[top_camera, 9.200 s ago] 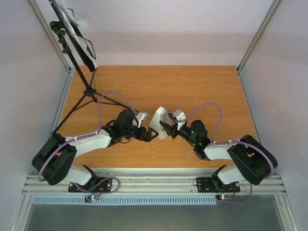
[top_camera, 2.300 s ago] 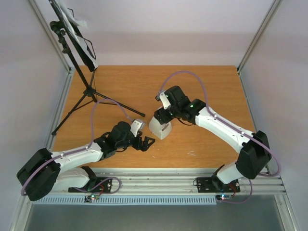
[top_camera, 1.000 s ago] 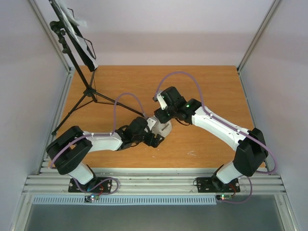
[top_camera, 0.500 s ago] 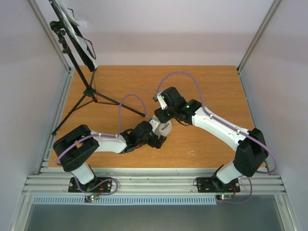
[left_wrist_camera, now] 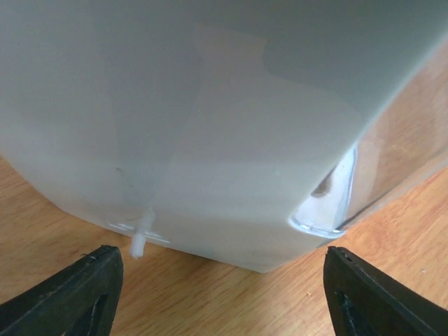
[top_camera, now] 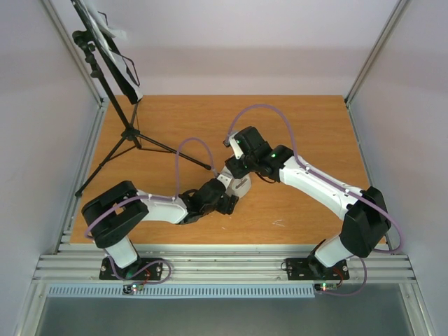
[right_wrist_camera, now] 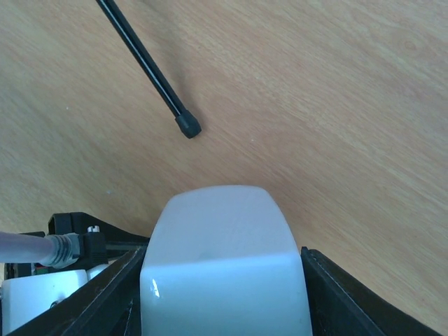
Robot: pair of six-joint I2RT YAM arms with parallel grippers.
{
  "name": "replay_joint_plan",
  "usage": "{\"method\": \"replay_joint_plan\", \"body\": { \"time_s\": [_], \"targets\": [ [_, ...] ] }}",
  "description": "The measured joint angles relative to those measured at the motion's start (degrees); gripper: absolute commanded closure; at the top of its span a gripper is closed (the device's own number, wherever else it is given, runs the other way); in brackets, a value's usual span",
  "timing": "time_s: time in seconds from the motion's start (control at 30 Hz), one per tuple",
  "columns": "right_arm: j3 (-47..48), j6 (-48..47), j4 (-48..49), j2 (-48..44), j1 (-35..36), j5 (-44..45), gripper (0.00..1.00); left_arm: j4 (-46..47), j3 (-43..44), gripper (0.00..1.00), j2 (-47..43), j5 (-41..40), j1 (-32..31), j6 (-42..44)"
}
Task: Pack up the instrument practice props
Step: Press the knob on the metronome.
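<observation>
The pale wedge-shaped metronome stands on the wooden table, filling the left wrist view and seen from above in the right wrist view. My right gripper is part open around its upper body, a finger on each side. My left gripper sits low at its near base, open, with its fingertips flanking the base and a gap showing. The black music stand with white sheet-music pages stands at the far left corner.
The stand's tripod legs spread over the left of the table; one rubber foot lies just beyond the metronome. Metal frame posts and white walls bound the table.
My left arm has pushed forward and right until its jaws straddle the metronome's base, and they have narrowed a little. The right arm and the metronome have stayed put.
</observation>
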Motion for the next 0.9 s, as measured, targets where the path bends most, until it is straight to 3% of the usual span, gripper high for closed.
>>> {"method": "replay_joint_plan", "body": {
  "time_s": [0.33, 0.67, 0.9],
  "targets": [
    [-0.22, 0.0, 0.44, 0.0, -0.07, 0.87, 0.41, -1.6, 1.81, 0.34, 0.98, -1.9, -0.33, -0.22],
    [-0.35, 0.0, 0.81, -0.02, -0.07, 1.07, 0.41, -1.9, 2.38, 0.54, 1.51, -2.14, -0.68, 0.0],
    [-0.44, 0.0, 0.94, -0.04, -0.07, 1.33, 0.41, -1.95, 2.45, 0.6, 2.14, -1.66, -0.83, -0.24]
  ]
}}
